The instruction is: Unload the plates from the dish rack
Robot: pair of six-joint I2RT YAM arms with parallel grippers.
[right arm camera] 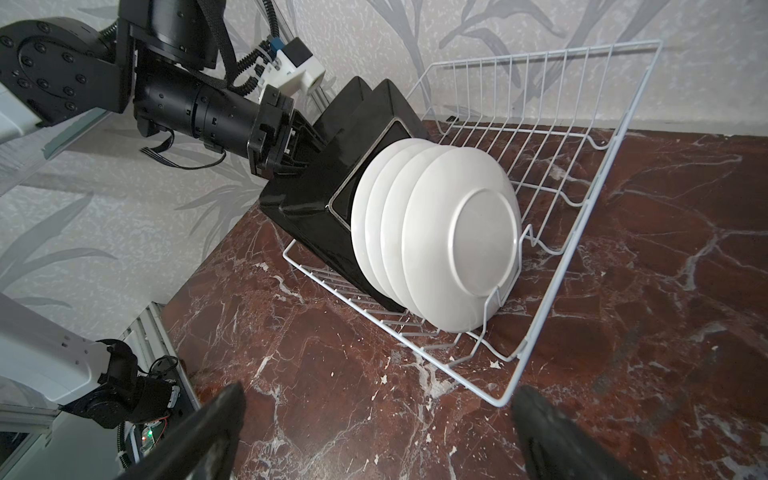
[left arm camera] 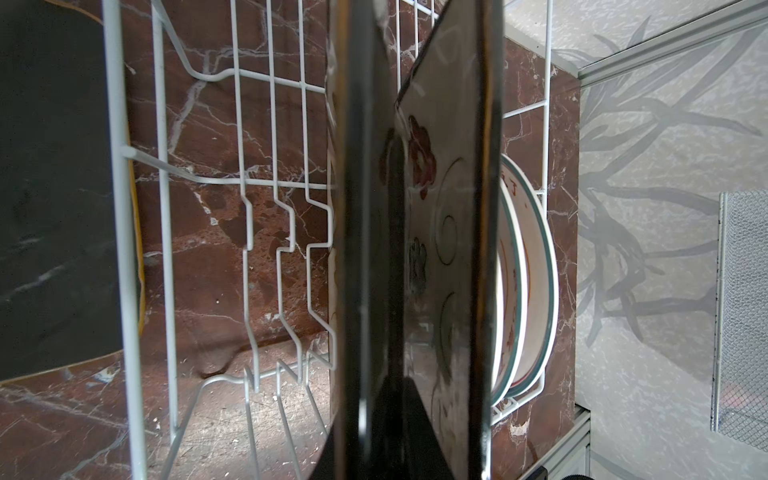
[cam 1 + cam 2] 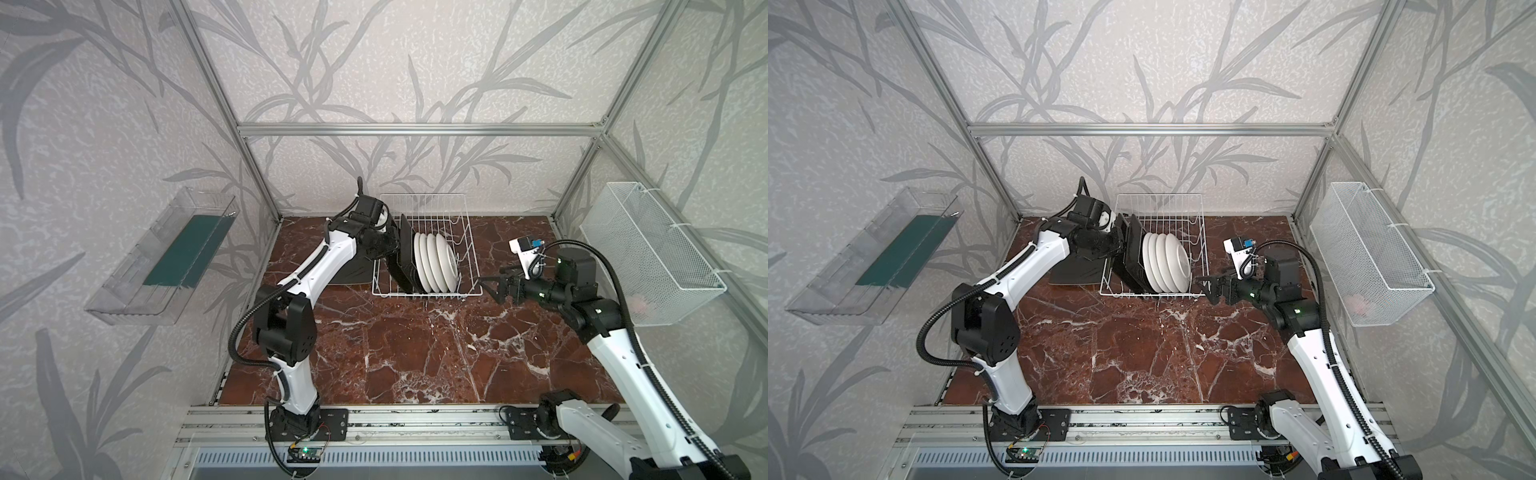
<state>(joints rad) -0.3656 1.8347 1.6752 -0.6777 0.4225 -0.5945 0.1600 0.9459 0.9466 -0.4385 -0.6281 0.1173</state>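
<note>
The left jaws are pinching the rim of the outermost square plate point(image 2: 359, 249), which is standing on edge at the left end of the dish rack point(image 3: 428, 295). The rack is sitting against the table's point(image 3: 415, 357) far edge, about midway along it. The jaws are gripping only a narrow strip of glossy black glaze, so the plate may be at risk of sliding or swinging down once its full weight is hanging from that strip. Its bottom edge is resting among the tines, so a lift that is tilting rather than rising straight could be hooking a wire and dragging the light rack along.

Just beside it, the second square plate point(image 2: 440, 199) is standing with its flowered face toward the held one; I cannot tell whether they are touching. If they are, it could be toppling leftward as its neighbour is leaving. The four round plates point(image 1: 457, 232) are crowding behind it and might be following.

A flat dark mat or board is lying on the table, just beside the rack's left side. Setting the held plate down hard on it could be chipping the plate.

The right jaws are spread wide and holding nothing, hovering off the rack's near right corner, so nothing is bracing the rack.
</note>
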